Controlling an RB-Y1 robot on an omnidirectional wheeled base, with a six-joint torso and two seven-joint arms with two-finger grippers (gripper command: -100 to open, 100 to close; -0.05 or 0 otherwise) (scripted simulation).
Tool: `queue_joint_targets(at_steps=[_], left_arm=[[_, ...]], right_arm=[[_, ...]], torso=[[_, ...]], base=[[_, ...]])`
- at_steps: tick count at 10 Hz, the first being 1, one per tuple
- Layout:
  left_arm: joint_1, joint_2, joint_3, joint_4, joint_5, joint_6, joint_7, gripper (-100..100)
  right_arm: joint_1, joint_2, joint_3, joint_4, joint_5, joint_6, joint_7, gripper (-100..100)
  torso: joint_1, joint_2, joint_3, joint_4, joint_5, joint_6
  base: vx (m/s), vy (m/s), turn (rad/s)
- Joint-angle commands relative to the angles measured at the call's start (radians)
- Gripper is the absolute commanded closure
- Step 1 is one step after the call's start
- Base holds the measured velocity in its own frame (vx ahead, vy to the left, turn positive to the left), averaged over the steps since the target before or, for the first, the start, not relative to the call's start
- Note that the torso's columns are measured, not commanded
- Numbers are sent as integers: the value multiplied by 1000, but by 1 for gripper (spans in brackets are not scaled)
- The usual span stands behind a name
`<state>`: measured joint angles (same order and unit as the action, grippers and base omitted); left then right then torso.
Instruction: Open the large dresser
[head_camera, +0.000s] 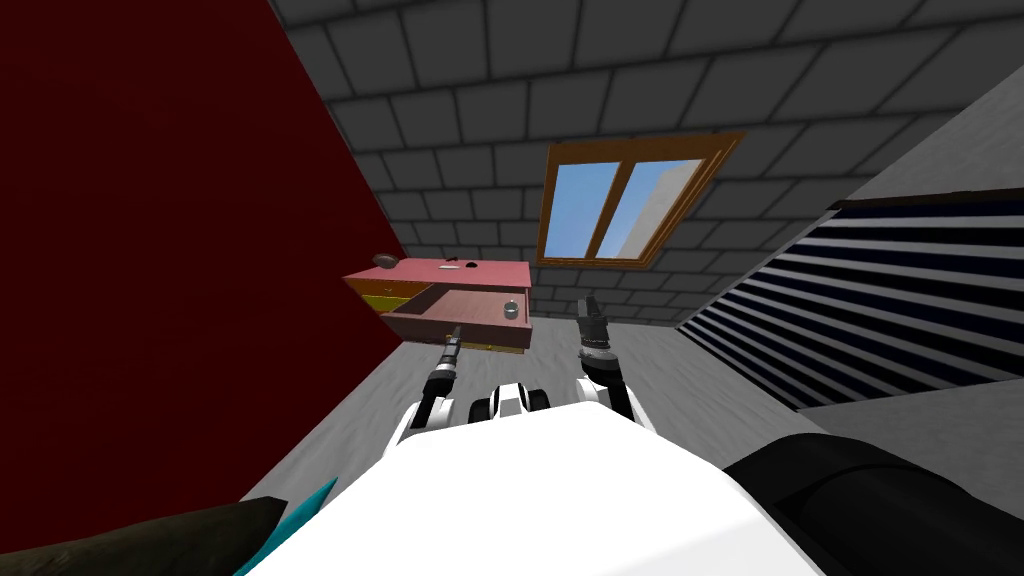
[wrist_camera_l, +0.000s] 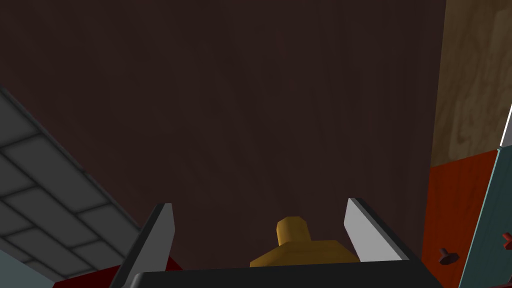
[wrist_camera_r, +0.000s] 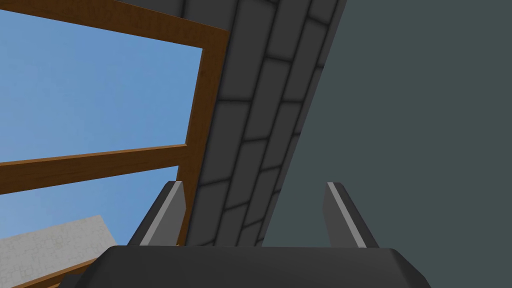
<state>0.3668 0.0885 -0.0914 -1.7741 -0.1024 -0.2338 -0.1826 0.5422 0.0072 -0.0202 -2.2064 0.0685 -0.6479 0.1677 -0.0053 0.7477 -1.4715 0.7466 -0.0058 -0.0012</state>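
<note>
At the centre of the head view, our boxy pink dresser (head_camera: 470, 272) shows its top drawer (head_camera: 465, 312) standing out. Our left pincer (wrist_camera_l: 258, 204) gapes around a faceted yellow knob (wrist_camera_l: 292, 231), blades clear of it. Our right pincer (wrist_camera_r: 252, 185), just right of centre, is spread too.

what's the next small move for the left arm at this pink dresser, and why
Probably ease the left gripper straight back off the small yellow knob. Its fingers stand open on either side of the knob without pressing it, and the head view shows a drawer of the pink dresser already pulled well out, so the opening looks done.
</note>
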Motion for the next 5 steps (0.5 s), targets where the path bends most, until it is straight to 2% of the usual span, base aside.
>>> queue_joint_targets(at_steps=[1, 5], left_arm=[[2, 0, 0, 4, 0, 1, 1, 0], [6, 1, -1, 12, 2, 2, 4, 0]], right_arm=[[0, 0, 0, 0, 0, 0, 0, 0], [0, 0, 0, 0, 0, 0, 0, 0]], torso=[[0, -3, -2, -3, 1, 0], [1, -8, -5, -7, 3, 1]], base=[[0, 0, 0], [0, 0, 0]])
